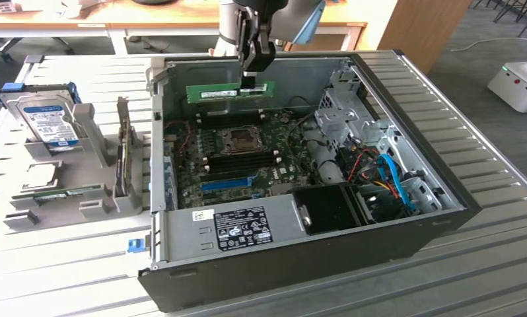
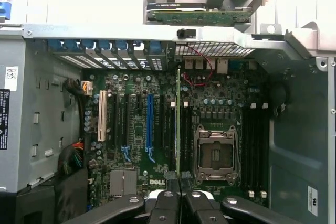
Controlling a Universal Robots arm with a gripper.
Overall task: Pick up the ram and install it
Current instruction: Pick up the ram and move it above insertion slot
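The ram is a long green stick with a white label. It hangs level above the far side of the open computer case, over the motherboard. My gripper comes down from above and is shut on the stick's upper edge, right of its middle. In the wrist view the ram shows edge-on as a thin green line running out from my gripper. It lies over the black memory slots beside the CPU socket.
A grey holder on the exterior view's left carries a silver hard drive with a blue label, an upright card and another green stick. Cables and a drive cage fill the case's right side. Further slots lie beyond the socket.
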